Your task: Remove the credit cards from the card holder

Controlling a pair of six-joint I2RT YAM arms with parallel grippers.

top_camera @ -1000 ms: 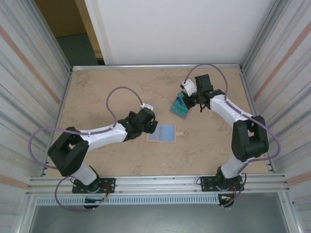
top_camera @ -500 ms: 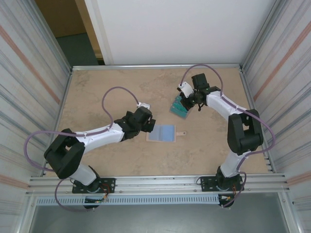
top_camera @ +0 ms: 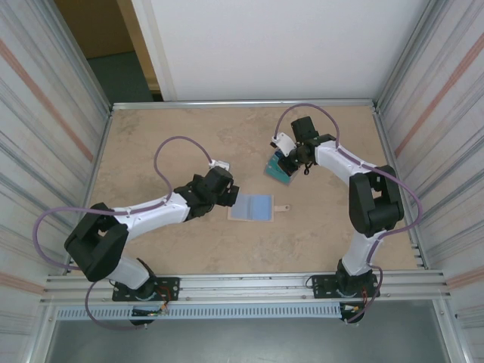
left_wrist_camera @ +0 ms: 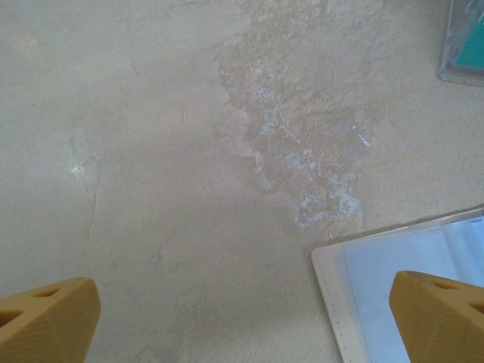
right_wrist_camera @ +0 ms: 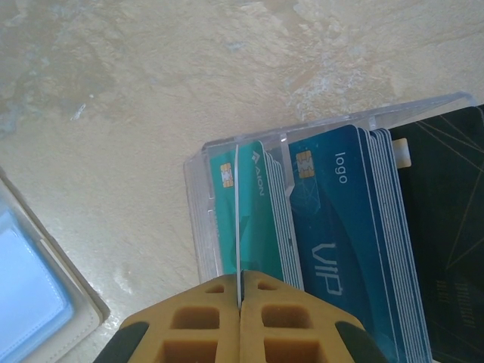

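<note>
The card holder (top_camera: 251,206) lies open and flat mid-table, pale blue face up, with a tan strap tab on its right. My left gripper (top_camera: 231,198) is open at its left edge. In the left wrist view its yellow fingertips (left_wrist_camera: 47,321) stand far apart, with the holder's corner (left_wrist_camera: 378,280) near the right one. My right gripper (right_wrist_camera: 240,299) is shut on one thin credit card (right_wrist_camera: 237,219), seen edge-on above the teal stack (right_wrist_camera: 265,219). The blue stack (right_wrist_camera: 340,242) and black stack (right_wrist_camera: 446,242) sit beside it.
The card stacks stand in a clear plastic tray (right_wrist_camera: 198,227), also seen behind and right of the holder (top_camera: 277,171) and at the top right of the left wrist view (left_wrist_camera: 463,45). Metal walls enclose the table (top_camera: 151,144) on the left, right and back.
The right arm has swung its gripper a little left and down, still pinching the card. The left gripper has drawn slightly left, off the holder's edge.
</note>
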